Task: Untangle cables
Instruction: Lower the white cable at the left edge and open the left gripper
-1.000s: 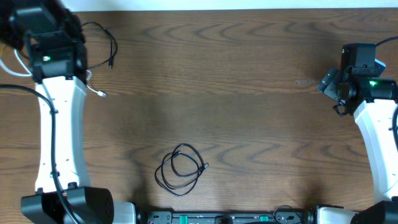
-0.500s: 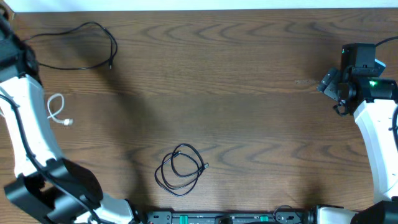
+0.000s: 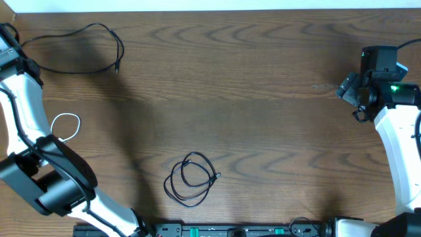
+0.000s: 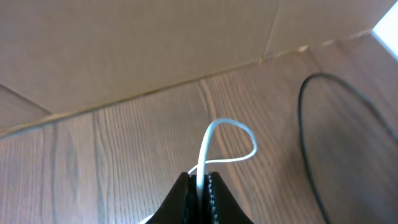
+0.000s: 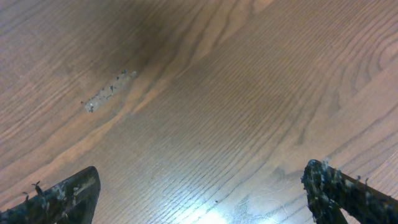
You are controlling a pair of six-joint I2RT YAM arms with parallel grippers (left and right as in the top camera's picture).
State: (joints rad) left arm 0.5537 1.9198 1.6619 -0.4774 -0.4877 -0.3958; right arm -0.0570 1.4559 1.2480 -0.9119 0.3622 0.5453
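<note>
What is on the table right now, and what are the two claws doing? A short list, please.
left gripper: shut on white cable
right gripper: open, empty, above bare table
white cable: small loop, left edge
long black cable: loose arc, far left corner
coiled black cable: near front edge, middle
tangle: none seen; all three lie apart

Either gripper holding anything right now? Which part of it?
Left gripper pinches the white cable on its cord, at the base of a small loop. Right gripper is open, holding nothing.
</note>
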